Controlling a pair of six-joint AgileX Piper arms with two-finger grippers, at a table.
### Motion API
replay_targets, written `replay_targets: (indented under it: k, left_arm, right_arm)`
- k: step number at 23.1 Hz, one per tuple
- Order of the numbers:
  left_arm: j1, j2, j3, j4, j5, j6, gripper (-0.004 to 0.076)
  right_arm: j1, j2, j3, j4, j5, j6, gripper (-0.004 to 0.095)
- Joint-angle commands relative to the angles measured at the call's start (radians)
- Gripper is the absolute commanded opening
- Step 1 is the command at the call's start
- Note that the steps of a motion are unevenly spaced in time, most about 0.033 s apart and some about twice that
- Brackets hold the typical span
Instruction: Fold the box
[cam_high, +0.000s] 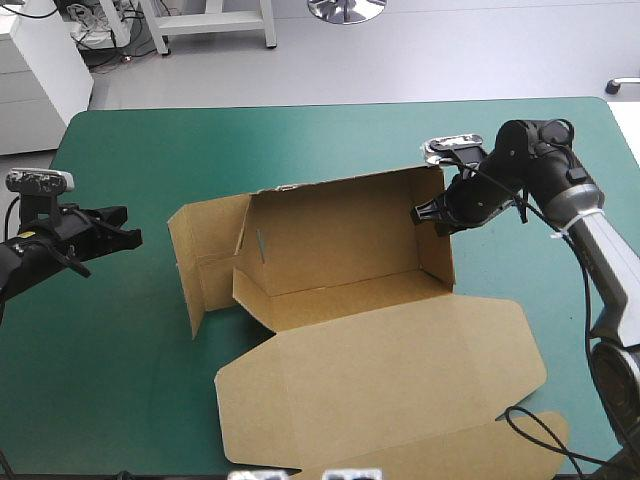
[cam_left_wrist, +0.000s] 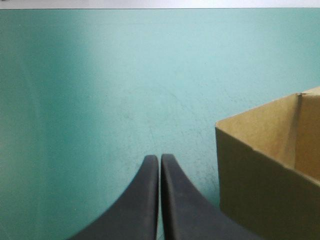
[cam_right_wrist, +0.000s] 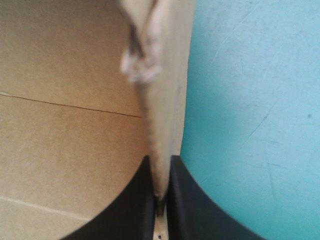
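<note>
Teal-green cover (cam_high: 110, 390) runs from right under the cam to the far edge, biggest thing here. Lots of it is bare on the L side and along the far strip.

Brown box (cam_high: 340, 240) sits mid-table, a bit R of centre, with its broad base tipped up at a slant. Its lid (cam_high: 400, 370) lies flat toward the near edge, and the tuck flap (cam_high: 500, 450) is almost at that edge. L end flaps (cam_high: 205, 260) stand half-open, not tucked.

R arm: right gripper (cam_right_wrist: 161, 165) is pinching the R end wall (cam_high: 437, 255) at its top edge, board sandwiched between the black fingers. L arm: left gripper (cam_left_wrist: 160, 162) is pressed together, empty, over bare cover near the box's L corner, not touching it.

Handling, my read: light board, stiff across panels, bends only at creases, and prob. slides on the cover if pushed. Best holds are the wall top edges and flap edges, w/ one arm bracing. Room to work is on the L. The near side is taken up by the lid.
</note>
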Motion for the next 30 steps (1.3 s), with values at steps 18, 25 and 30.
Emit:
replay_targets:
  k: [18,25,30]
  left_arm:
    - [-0.005,-0.006,-0.036,-0.027,-0.012,0.001,-0.0003]
    - [-0.005,-0.006,-0.036,-0.021,-0.001,0.001,-0.0003]
    - [-0.005,-0.006,-0.036,-0.012,0.001,0.001,-0.0003]
  right_arm:
    - [-0.008,0.377,-0.329,-0.01,0.003,0.05,-0.0013]
    - [-0.009,0.377,-0.33,0.01,0.014,0.047,0.0055]
    - [-0.009,0.377,-0.364,0.03,0.015,0.034,0.0357]
